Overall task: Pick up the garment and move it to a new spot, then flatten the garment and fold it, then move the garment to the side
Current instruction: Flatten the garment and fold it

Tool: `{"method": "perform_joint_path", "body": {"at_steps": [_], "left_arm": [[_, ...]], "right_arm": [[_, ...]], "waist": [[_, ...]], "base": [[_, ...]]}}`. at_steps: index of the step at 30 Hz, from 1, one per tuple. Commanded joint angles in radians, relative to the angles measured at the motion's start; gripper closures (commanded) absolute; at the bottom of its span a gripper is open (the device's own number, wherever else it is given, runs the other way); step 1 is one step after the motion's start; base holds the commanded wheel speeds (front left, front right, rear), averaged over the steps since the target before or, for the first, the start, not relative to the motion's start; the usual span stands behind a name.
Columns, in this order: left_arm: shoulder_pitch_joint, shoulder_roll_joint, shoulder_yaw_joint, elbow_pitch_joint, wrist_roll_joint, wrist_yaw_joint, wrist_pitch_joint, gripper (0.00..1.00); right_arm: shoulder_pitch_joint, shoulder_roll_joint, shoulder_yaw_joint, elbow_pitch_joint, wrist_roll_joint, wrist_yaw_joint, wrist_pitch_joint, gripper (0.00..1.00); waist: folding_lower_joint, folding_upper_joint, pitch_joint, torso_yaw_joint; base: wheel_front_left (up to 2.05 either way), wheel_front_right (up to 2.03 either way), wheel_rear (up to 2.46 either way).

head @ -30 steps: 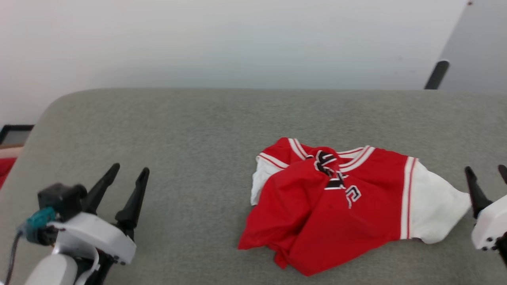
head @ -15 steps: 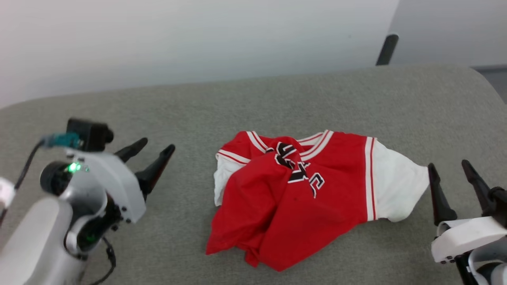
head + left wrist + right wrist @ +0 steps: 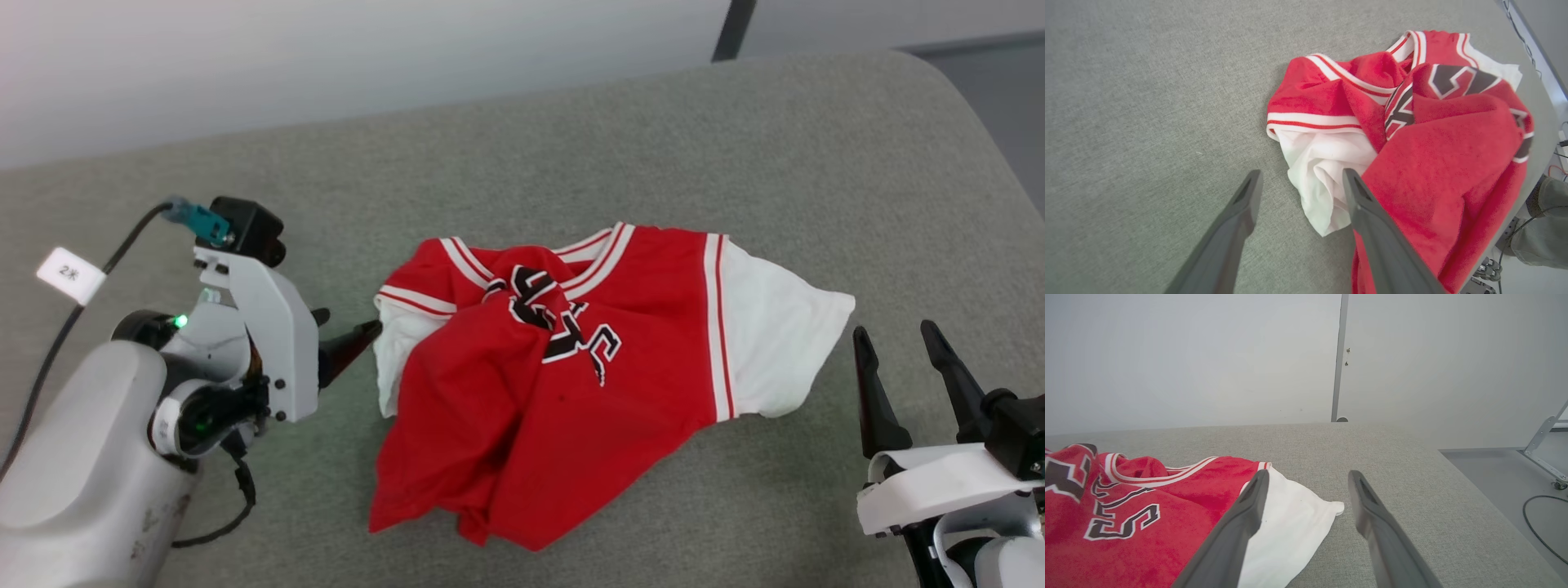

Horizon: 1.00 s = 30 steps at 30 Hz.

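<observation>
Garment (image 3: 563,392) lay crumpled: red body bunched, black white-edged lettering twisted, striped trim showing. One white sleeve sat wadded just ahead of the left fingers (image 3: 1367,220), between their tips. Other white sleeve lay spread near the right fingers (image 3: 872,396), not touching.

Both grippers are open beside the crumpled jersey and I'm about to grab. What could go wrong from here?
1. The left gripper points at the bunched white sleeve, which is tucked under red cloth. Closing there may pinch several layers, so the Bulls jersey lifts as a lump.
2. The right gripper stands apart from the other white sleeve. A left-only lift would probably leave the jersey twisted on the grey table.
</observation>
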Motion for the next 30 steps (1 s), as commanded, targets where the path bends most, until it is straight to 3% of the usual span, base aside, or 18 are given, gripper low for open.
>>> {"method": "perform_joint_path", "body": {"at_steps": [1, 19, 20, 22, 30], "left_arm": [[-0.018, 0.001, -0.006, 0.019, 0.0, 0.003, 0.013, 0.0], [-0.071, -0.028, -0.056, 0.186, 0.002, -0.016, 0.016, 0.0], [-0.072, -0.031, -0.059, 0.196, 0.0, -0.018, 0.013, 0.41], [-0.08, -0.037, -0.06, 0.214, -0.01, -0.022, 0.006, 1.0], [-0.109, -0.02, -0.071, 0.238, -0.037, -0.029, -0.001, 1.0]], "right_arm": [[-0.014, 0.006, 0.002, 0.006, 0.004, -0.001, -0.011, 0.0], [-0.06, 0.019, 0.005, 0.065, 0.017, -0.001, -0.05, 0.0], [-0.064, 0.019, 0.005, 0.067, 0.017, -0.001, -0.05, 0.0], [-0.073, 0.019, 0.006, 0.072, 0.019, -0.001, -0.054, 0.0], [-0.066, 0.008, -0.004, 0.084, 0.024, -0.001, -0.053, 0.0]], "waist": [[0.0, 0.0, 0.037, -0.034], [0.0, 0.0, 0.097, -0.053], [0.0, 0.0, 0.099, -0.052], [0.0, 0.0, 0.101, -0.051], [0.0, 0.0, 0.088, -0.032]], "base": [[0.0, 0.0, 0.0], [0.0, 0.0, 0.0], [0.0, 0.0, 0.0], [0.0, 0.0, 0.0], [0.0, 0.0, 0.0]]}}
